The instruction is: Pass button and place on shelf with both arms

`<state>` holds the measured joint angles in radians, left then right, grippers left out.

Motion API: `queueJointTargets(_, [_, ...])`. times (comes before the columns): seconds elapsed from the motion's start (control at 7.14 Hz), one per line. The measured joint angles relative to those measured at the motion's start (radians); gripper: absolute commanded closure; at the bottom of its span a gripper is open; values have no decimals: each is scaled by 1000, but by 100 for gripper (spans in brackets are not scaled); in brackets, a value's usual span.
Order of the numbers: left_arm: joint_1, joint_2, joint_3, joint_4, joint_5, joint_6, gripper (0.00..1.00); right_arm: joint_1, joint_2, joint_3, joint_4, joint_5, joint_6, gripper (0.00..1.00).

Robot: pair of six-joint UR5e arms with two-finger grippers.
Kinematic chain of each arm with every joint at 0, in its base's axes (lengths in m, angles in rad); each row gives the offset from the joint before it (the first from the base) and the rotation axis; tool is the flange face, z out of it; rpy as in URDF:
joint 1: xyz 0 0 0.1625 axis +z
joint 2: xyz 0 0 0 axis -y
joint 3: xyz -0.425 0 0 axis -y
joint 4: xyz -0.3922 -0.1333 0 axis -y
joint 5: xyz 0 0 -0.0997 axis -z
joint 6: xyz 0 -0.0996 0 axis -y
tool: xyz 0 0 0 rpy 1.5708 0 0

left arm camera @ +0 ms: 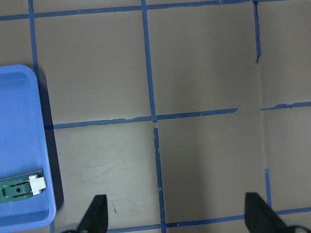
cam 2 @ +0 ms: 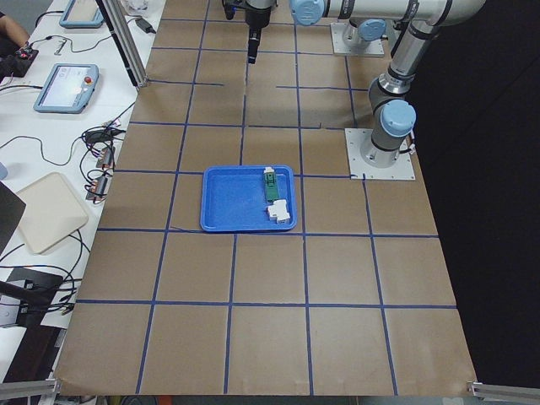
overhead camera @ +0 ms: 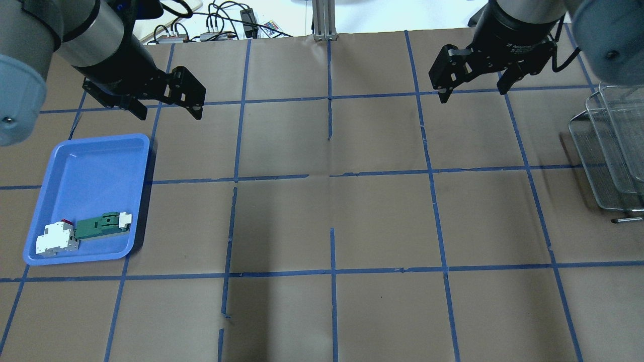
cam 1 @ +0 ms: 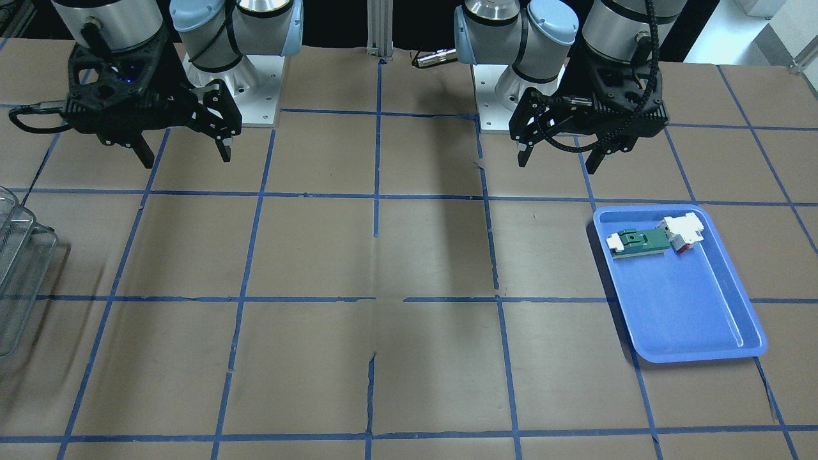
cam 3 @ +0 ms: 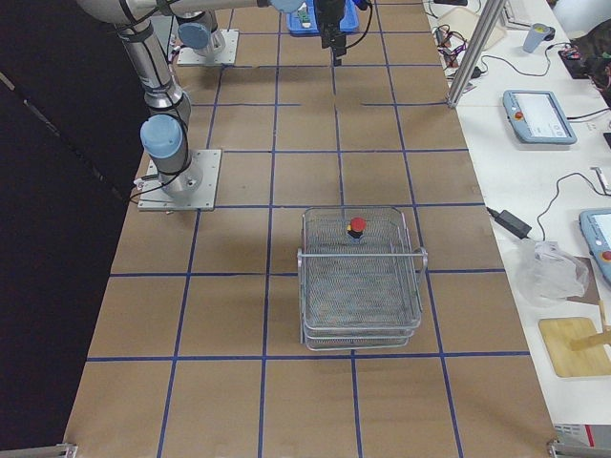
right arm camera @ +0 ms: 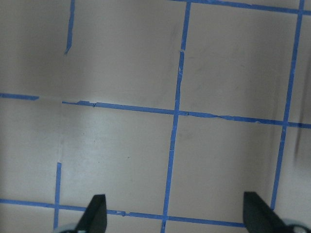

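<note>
Hovering above the tabletop [overhead camera: 332,216], the left tool [overhead camera: 168,113] and the right tool [overhead camera: 473,94] both have their fingers spread wide with nothing between them. Each wrist view shows two black fingertips over taped paper, the left one also part of the blue tray. Near the left tool lies the blue tray [overhead camera: 90,171], which holds a green-and-white part [overhead camera: 100,225] and a white block [overhead camera: 56,240]. Near the right tool stands the shelf [overhead camera: 604,151]. The right side view shows the button [cam 3: 357,226] upright on the mesh, red cap up, at the end nearer the tabletop's middle, so the placing looks done. The button is likely light, rigid hard plastic. Its domed cap would be slippery, so the short black body beneath is the surer hold, with fingers closing across its sides.
</note>
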<state>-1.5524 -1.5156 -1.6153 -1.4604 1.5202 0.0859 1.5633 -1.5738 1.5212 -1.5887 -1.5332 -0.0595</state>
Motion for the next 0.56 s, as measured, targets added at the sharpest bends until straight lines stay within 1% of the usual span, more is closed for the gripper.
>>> queueJointTargets(0.28, [0,1,0,0,1,0,0,-40,-5,1,31,13,48,0])
queueJointTargets(0.56, [0,1,0,0,0,0,0,-41,-8,-1,34,10,94,0])
